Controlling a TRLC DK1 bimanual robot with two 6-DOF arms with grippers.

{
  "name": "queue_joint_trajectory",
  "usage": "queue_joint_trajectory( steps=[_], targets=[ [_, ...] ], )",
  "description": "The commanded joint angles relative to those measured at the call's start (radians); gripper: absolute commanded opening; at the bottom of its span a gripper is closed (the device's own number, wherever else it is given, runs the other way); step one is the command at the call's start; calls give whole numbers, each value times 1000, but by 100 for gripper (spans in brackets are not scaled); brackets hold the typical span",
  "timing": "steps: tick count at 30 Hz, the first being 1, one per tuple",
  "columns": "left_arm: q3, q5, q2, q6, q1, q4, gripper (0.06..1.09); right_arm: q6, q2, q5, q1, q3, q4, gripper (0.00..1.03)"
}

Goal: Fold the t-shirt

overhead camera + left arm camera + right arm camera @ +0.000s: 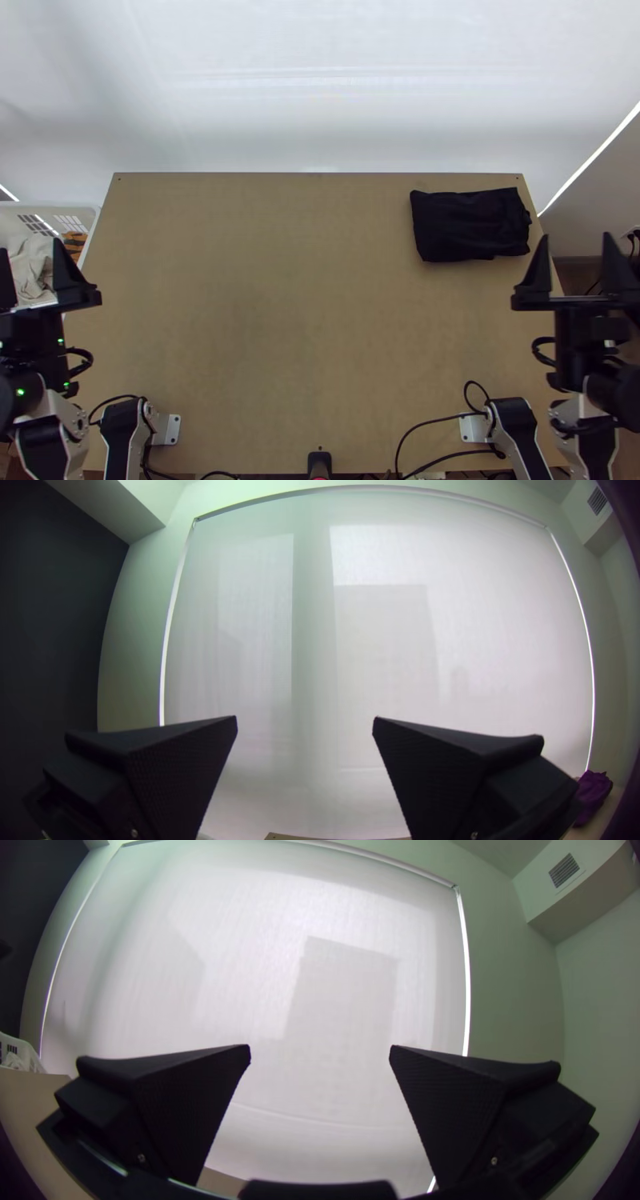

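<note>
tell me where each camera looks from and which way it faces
Top view: high over the near edge of the table, looking steeply down on it; shows left hand and right hand.
Left wrist view: on the left wrist, facing the blind; its own open fingers.
Right wrist view: on the right wrist, facing it too; its own open fingers.
Shared: blind, both wrist views; basket, top and right wrist views.

Bright light filters through the far roller blind [380,647], glaring in slits down its sides, with soft shadows across the fabric. The wooden table [280,320] is dimmer, fairly evenly lit. Both wrist views bend straight edges and darken towards the corners.
</note>
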Motion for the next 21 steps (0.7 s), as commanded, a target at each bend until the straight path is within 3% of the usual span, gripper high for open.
queue_joint_trajectory(
  steps=[1,6,21],
  targets=[
    [-89,-4,-45,-2,10,96,105,3,-35,5,9,-106,66,99],
    [-187,-3,-87,-15,7,162,105,72,-57,7,9,-205,76,99],
    [-455,-3,-281,14,-83,199,105,113,-112,8,1,-415,153,99]
  ],
)
